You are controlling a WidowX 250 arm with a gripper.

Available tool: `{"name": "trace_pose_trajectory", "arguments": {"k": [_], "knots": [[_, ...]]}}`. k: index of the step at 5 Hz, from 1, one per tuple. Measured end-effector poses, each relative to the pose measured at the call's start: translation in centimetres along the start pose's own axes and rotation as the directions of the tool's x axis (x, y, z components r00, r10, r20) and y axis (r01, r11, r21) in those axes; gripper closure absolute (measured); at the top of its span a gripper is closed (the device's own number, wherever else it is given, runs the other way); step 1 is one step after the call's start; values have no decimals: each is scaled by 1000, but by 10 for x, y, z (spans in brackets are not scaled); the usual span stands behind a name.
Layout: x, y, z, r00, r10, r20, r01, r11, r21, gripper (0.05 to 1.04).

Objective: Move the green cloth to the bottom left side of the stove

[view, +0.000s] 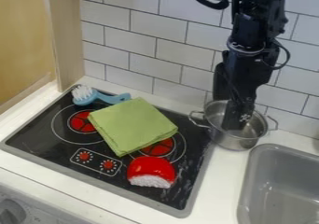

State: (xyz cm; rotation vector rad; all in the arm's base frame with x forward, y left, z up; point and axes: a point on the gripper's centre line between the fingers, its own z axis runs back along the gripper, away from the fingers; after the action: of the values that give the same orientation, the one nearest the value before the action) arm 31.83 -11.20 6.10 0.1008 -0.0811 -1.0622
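Grey control knob (11, 213) sits on the front panel below the stove; no hazard attaches to it. Folded green cloth (133, 126) lies across the middle of the stove (37, 136), partly covering both red burner rings, not yet at the stove's bottom left. Tool (234, 125) hangs at the metal pot (235, 129) by the stove's right rear edge, its lower end at the pot's mouth; whether it is open or closed cannot be told. Principal risk: sideways travel before the tool clears the rim could drag or tip the pot, whose near handle (198, 119) points toward the stove. Secondary risk: the cloth is thin and flat, so a high grip would likely miss it and a shallow one take only the top layer, unfolding it. Blue brush (100, 96), at the stove's rear left, has its handle end close to the cloth and could be pushed along. Red-and-white toy (151, 172), toward the stove's front right, could be snagged by a low drag. Overshoot would leave cloth hanging onto the white desk (62, 185).
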Motion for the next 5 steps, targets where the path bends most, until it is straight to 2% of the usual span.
{"name": "trace_pose_trajectory", "arguments": {"k": [1, 2, 3, 4, 5], "knots": [[-11, -12, -15, 999, -7, -49, 5, 999, -46, 85], [-24, 1, -14, 997, 42, -64, -47, 995, -84, 85], [-38, 29, -7, 994, 90, -61, -94, 993, -75, 85], [-46, 41, -9, 993, 95, -64, -100, 991, -87, 85], [-62, 64, -6, 988, 146, -48, -149, 986, -78, 85]]}}
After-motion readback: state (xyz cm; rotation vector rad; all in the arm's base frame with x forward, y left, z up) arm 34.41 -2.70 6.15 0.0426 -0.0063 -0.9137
